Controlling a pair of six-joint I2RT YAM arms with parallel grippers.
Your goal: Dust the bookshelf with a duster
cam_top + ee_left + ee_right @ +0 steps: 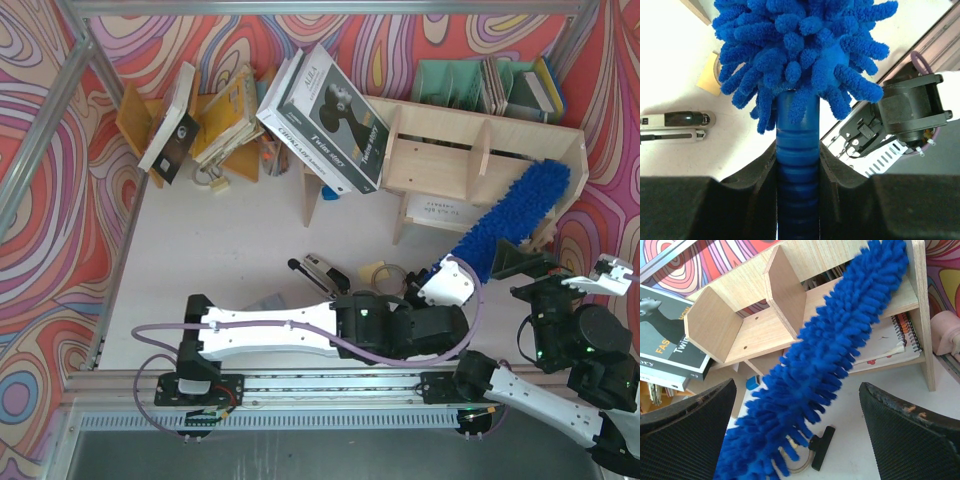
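The pale plywood bookshelf (440, 150) stands at the back right, and its dividers also show in the right wrist view (755, 325). The bright-blue fluffy duster (515, 215) slants from my left gripper up to the shelf's right compartment, its tip by the right side panel. My left gripper (440, 280) is shut on the duster's ribbed dark-blue handle (797, 150), its jaws pressed on both sides (797, 180). My right gripper (520, 265) is open and empty just right of the duster's lower part. In its own view the duster (830, 365) crosses in front of the wide-open fingers (910, 435).
A large black-and-white book (325, 115) leans on the shelf's left end. An orange-brown rack with books (200, 120) stands at the back left, a mint-green file holder (470, 85) behind the shelf. A stapler (320, 270) and a tape roll (375, 272) lie near the left arm. A spiral notebook (890, 340) lies on the lower shelf.
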